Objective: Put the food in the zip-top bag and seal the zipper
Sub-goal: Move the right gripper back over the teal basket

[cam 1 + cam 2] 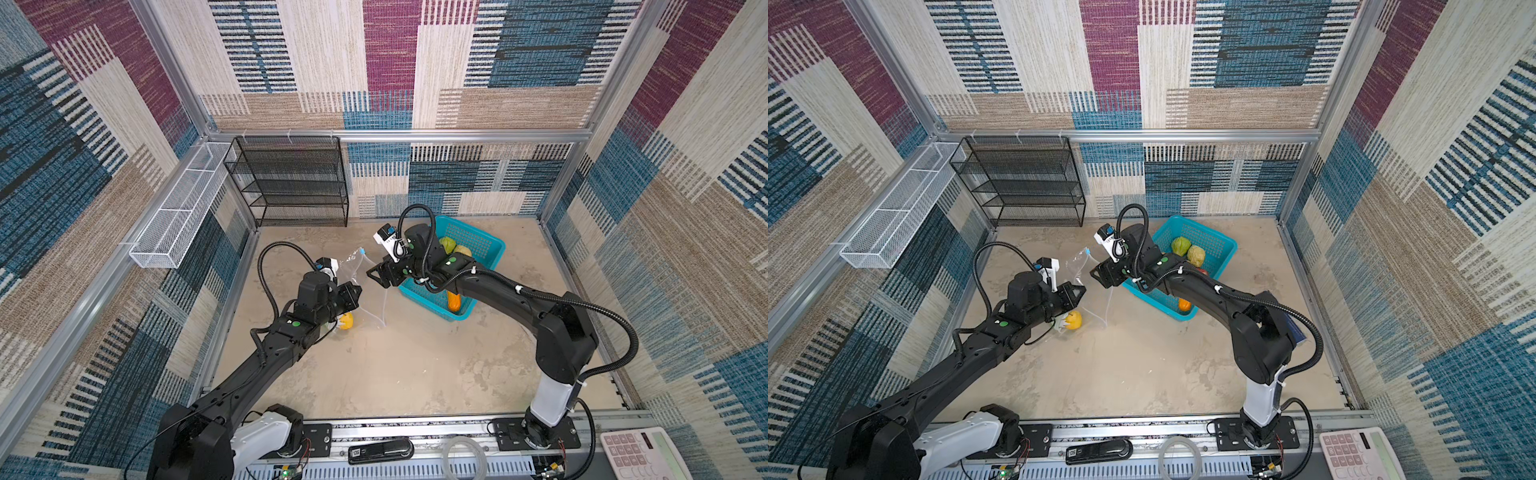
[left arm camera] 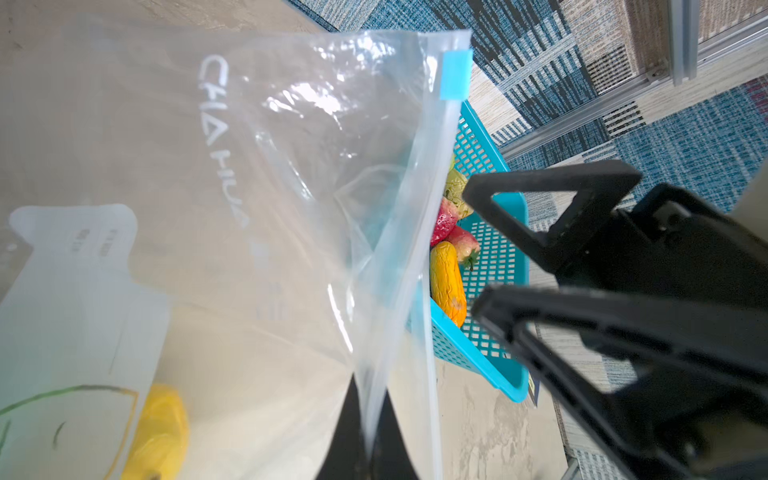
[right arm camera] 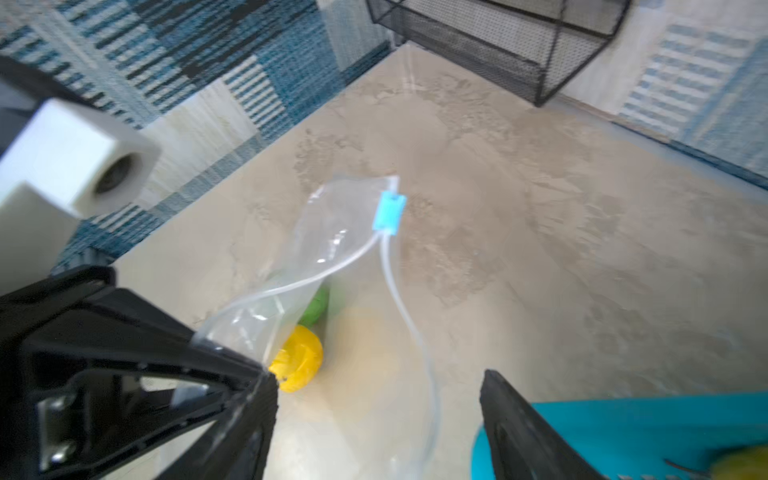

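Left gripper [image 1: 356, 293] is clamped tight on the rim of the zip-top bag [image 2: 249, 187]. Left wrist view shows the clear strip pinched between both fingers. Bag hangs from that pinch, left of centre in the far half of the worktop [image 1: 415, 365], with its lower part slumped on the surface.

Zipper [image 2: 435, 158] is unsealed. In the right wrist view its two strips split apart below the light-blue slider [image 3: 389, 212], which sits at the rim's far end, and the mouth gapes.

Inside the bag a yellow fruit [image 1: 1073, 321] lies near the bottom by the white label patch [image 2: 83, 291]. A green piece [image 3: 316, 307] is beside it, blurred.

Right gripper [image 1: 374, 277] has its jaws spread wide with nothing between them. It is between the bag and the turquoise basket [image 1: 490, 245], just beside the bag's rim and apart from it.

Basket stands just right of the bag, toward the far edge. It holds more food: green fruit [image 1: 1180, 246], pale yellow-green fruit [image 1: 1197, 255], red strawberries [image 2: 444, 220] and a yellow-orange piece [image 2: 446, 282]. Full count unclear because the arm covers part of the basket.
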{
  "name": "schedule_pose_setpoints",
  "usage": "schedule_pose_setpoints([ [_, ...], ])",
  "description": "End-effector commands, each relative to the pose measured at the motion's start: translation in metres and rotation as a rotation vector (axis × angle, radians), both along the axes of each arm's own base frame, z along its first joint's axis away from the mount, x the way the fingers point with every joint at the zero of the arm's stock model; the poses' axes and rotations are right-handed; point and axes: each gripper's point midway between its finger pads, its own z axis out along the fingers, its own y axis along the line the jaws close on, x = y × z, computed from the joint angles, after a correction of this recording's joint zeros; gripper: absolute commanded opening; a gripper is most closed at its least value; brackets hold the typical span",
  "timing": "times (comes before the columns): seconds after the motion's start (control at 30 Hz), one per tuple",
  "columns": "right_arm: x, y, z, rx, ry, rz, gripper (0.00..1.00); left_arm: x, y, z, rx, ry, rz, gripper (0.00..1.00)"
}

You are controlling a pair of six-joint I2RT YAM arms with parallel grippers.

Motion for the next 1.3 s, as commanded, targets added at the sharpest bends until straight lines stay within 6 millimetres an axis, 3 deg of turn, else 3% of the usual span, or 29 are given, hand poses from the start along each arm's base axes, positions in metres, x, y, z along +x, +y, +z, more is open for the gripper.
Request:
schedule_pose_setpoints([
  [0.0,0.031,-0.040,-0.001,-0.096,-0.028,-0.179,0.79,0.006,0.001,0.006,0.002,-0.032,0.009,0.00],
  [0.17,0.067,-0.102,-0.011,-0.123,0.017,-0.370,0.79,0.007,-0.001,0.010,0.005,-0.046,0.001,0.00],
  [0.37,0.097,-0.149,-0.039,-0.168,0.061,-0.498,0.79,0.010,-0.002,0.011,0.011,-0.049,-0.007,0.00],
  [0.8,0.137,-0.169,-0.098,-0.146,0.179,-0.666,0.76,0.009,-0.006,0.004,0.021,-0.023,-0.030,0.00],
  [0.9,0.140,-0.172,-0.117,-0.146,0.217,-0.700,0.76,0.009,-0.005,0.002,0.019,-0.022,-0.021,0.00],
  [1.27,0.147,-0.174,-0.144,-0.128,0.250,-0.759,0.76,0.008,-0.003,-0.003,0.012,-0.029,-0.007,0.00],
])
